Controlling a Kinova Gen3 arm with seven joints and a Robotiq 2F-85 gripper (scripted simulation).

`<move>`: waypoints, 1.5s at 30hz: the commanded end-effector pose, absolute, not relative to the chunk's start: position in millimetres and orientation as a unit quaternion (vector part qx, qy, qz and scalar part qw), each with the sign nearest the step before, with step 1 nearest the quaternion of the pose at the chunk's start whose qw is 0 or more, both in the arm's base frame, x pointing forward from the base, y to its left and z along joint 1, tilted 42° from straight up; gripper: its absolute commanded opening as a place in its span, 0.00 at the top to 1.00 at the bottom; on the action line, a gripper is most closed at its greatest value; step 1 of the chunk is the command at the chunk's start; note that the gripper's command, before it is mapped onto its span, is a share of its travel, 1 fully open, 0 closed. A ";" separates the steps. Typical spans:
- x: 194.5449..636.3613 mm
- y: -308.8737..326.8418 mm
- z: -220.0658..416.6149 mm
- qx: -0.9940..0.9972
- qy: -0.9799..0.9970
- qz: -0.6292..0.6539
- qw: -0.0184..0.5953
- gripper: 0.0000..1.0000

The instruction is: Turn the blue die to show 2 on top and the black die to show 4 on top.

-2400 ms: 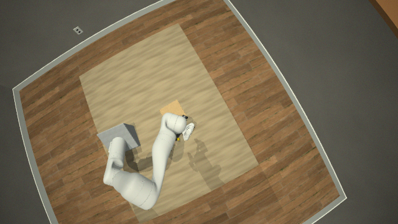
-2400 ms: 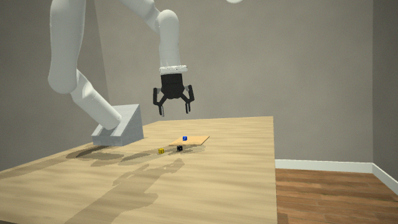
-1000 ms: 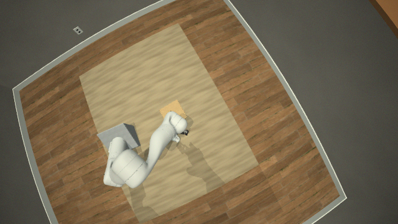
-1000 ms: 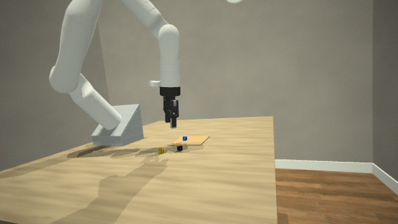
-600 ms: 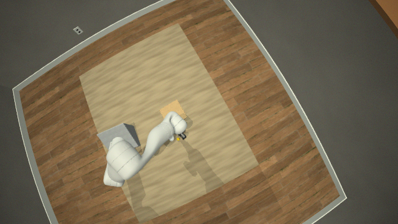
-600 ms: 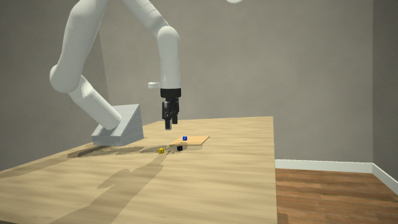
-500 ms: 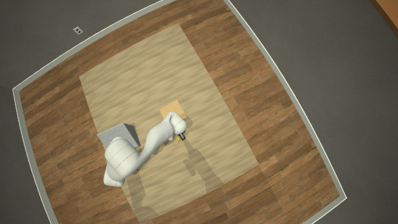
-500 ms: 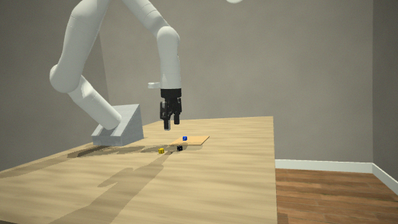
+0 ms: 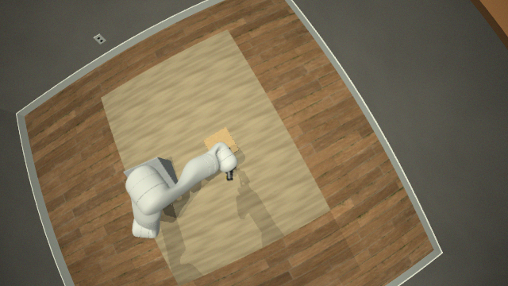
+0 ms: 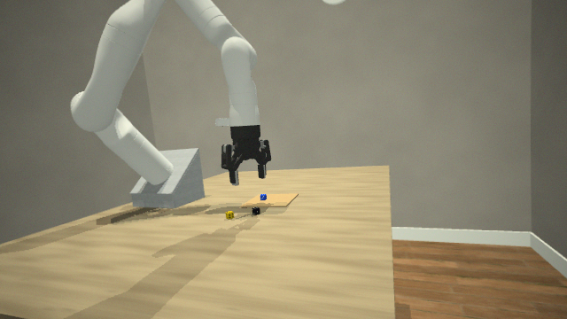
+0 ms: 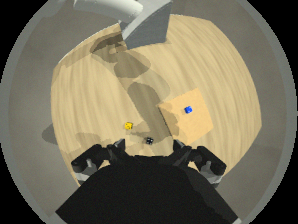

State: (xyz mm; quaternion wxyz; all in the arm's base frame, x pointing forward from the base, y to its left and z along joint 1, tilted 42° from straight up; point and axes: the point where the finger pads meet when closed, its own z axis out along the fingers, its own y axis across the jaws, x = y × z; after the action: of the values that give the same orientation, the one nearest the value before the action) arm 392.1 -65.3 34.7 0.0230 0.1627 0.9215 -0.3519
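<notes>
Black die (image 10: 256, 211) (image 11: 149, 141) on table below open claw (image 10: 248, 175) (image 11: 149, 144).

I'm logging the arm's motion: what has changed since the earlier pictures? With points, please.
The gripper (image 10: 248, 181) (image 11: 149, 144) has come down and turned, jaws open; it took hold of nothing. The yellow die (image 10: 229, 214) (image 11: 128, 126), black die (image 10: 256, 211) (image 11: 149, 141), blue die (image 10: 263, 197) (image 11: 188, 109) and mat (image 9: 219, 136) (image 10: 283, 200) (image 11: 200, 127) stayed put.
</notes>
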 end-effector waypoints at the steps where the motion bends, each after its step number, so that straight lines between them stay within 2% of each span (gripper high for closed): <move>1: 394.2 -63.9 34.9 0.181 0.916 -0.355 0.038 0.00; 16: 403.3 -65.5 38.5 0.274 0.892 -0.348 0.092 0.00; 31: 405.1 -65.7 39.3 0.290 0.886 -0.346 0.102 0.00; 32: 405.1 -65.7 39.3 0.290 0.886 -0.346 0.102 0.69; 45: 405.1 -65.7 39.3 0.290 0.886 -0.346 0.102 0.69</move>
State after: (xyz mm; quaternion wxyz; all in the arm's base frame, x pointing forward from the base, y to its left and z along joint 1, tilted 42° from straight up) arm 404.6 -66.3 39.0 0.1015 0.2904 0.8861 -0.3466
